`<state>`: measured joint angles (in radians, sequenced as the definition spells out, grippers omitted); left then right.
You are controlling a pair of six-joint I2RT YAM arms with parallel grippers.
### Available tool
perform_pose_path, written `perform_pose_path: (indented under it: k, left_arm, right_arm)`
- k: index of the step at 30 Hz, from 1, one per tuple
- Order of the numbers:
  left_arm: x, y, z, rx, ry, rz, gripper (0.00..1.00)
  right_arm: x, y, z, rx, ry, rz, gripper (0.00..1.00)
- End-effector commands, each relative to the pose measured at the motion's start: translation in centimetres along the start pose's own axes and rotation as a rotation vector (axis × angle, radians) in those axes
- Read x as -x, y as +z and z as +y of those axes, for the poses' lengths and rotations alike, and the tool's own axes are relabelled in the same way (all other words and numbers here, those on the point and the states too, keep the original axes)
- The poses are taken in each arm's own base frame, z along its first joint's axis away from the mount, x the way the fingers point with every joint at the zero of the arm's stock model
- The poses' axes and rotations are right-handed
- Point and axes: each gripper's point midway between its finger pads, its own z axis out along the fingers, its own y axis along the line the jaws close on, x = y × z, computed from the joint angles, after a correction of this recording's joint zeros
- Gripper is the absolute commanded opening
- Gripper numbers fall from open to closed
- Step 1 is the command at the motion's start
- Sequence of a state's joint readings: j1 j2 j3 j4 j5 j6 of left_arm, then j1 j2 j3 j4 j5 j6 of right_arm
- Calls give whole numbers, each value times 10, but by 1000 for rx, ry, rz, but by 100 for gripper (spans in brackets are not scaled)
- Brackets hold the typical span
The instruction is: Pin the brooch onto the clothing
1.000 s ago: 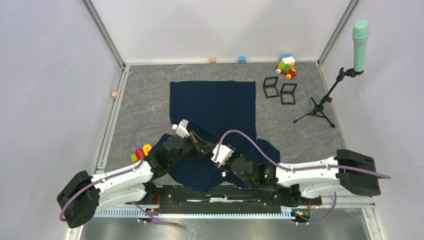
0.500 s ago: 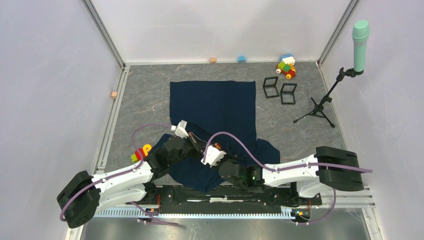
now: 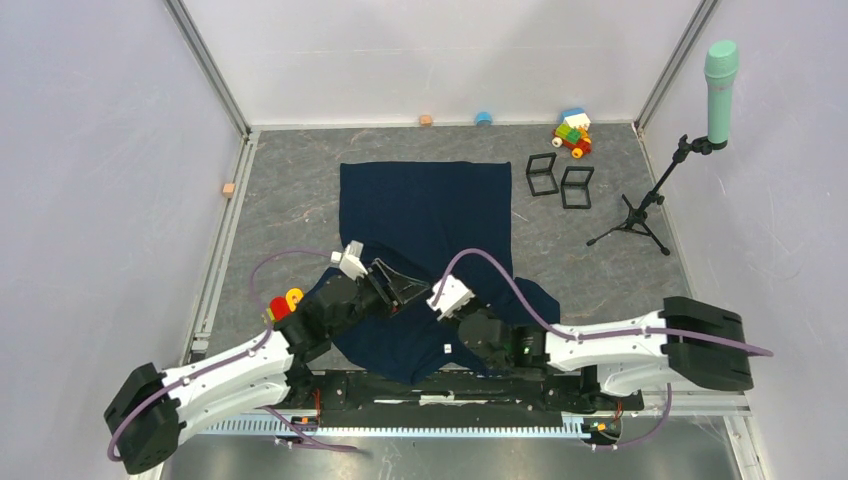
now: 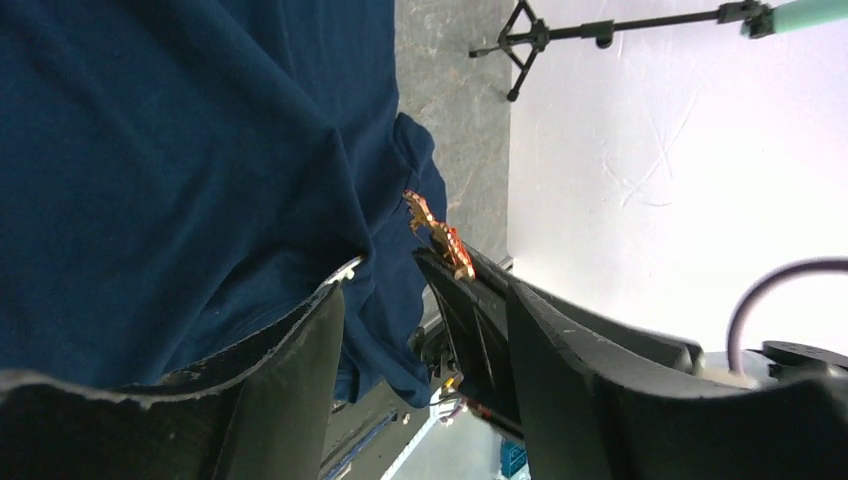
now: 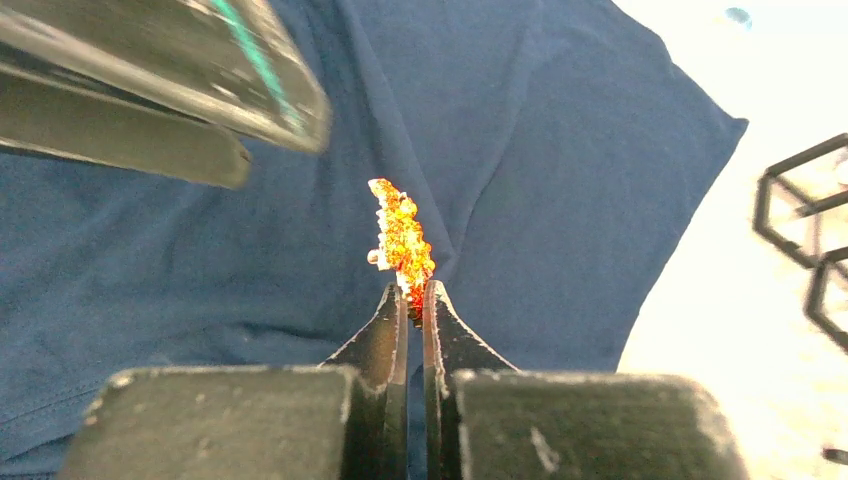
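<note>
The brooch [image 5: 403,240] is a small orange-gold piece with a rough, glittering edge. The right claw [image 5: 412,290] has it pinched by its lower end, with the two fingers almost closed on it, so most of the brooch stands out beyond the tips. From the left wrist the brooch [image 4: 440,235] stands between the fingers of the left claw [image 3: 408,290], which are spread wide and have hold of nothing.

In the top view the brooch is too small to make out. Its pin cannot be made out in any view, and I cannot tell if the brooch touches the fabric. The near part of the clothing [image 3: 430,210] is covered by both arms, and one sleeve shows at about 4 o'clock from the claws.

The clothing is a dark navy shirt spread flat in the middle of the desk [image 3: 290,200], with folds near the claws. Both claws meet over its near part, at 6 o'clock on the shirt. The desk is grey and marbled, with pale walls around it.

- Two black wire frames [image 3: 560,180] stand at 2 o'clock from the shirt.
- A toy of coloured blocks [image 3: 573,133] is at 1 o'clock.
- A teal microphone [image 3: 720,75] is on a tripod in the far right corner.
- A red and yellow toy [image 3: 282,303] lies beside the left arm.
</note>
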<state>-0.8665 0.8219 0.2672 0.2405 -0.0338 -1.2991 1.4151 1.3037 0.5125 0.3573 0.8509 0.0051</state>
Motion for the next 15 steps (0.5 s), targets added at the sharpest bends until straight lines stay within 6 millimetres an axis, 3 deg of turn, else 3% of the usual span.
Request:
perform_pose_path:
  k: [1,4,7,11,15]
  left_arm:
    - [19,-12,7,32,101,-100,69]
    - [25,-20,-2,8,223,-119,74]
    - [19,-24,-13,-29,417,-54,74]
    - [-9,-25,-24,-111,635,139,73]
    - [-38,-27,-26,-184,724,300,73]
  right_arm:
    - [8,0,-2,123,180,-46,0]
    - [8,0,2,272,281,-46,0]
    - [11,-2,2,428,369,-34,0]
    - [19,-12,3,614,448,-3,0]
    - [25,-27,6,781,511,27,0]
